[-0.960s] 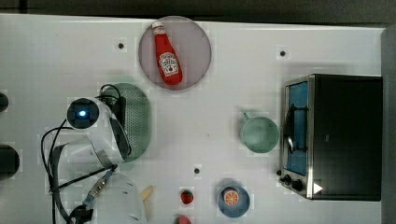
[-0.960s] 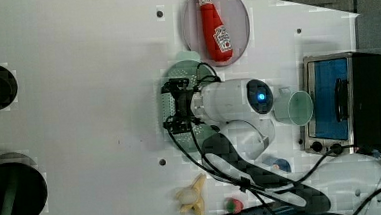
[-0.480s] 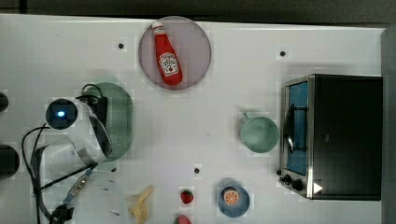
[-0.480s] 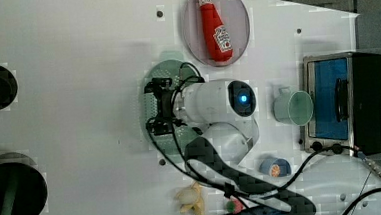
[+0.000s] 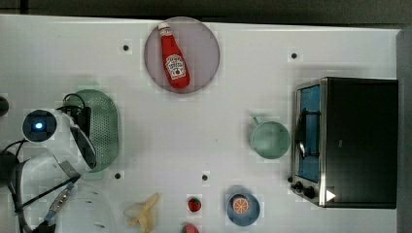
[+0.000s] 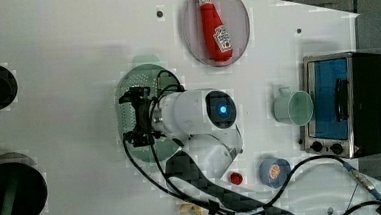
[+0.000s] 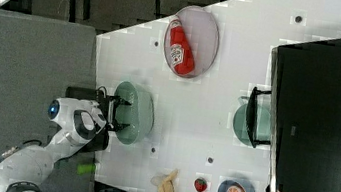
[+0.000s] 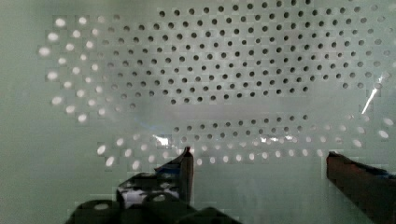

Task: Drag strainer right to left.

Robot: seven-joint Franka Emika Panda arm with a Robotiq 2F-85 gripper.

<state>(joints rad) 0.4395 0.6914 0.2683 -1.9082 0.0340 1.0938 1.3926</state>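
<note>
I see my gripper point(image 6: 138, 117) lowered into the pale mint-green oval plastic strainer point(image 5: 103, 127), its two dark fingers spread wide and holding nothing. The strainer sits directly beneath and around the hand, at the far left of the white table point(image 5: 228, 97) in the top view, so the drag looks close to finished.

In the wrist view the strainer's inside point(image 8: 224, 79) is a smooth, slightly glossy curve dotted with rows of small round holes, and one dark fingertip point(image 8: 187, 161) hangs just above or against that wall; I cannot tell which.

The main risk, as I judge it, is the light plastic bowl tipping or skating away if the fingers press on the sloped wall rather than the floor. Pushed further, it could slide off the table edge, which lies close beyond the hand in the right view. Lifting out carelessly could also snag a fingertip on the rim and flip it.

Well away from the hand lie a red ketchup bottle point(image 5: 174, 56) on a grey round plate point(image 5: 206, 53), a plain green mug point(image 5: 270, 139), and a black toaster oven point(image 5: 359, 141).
</note>
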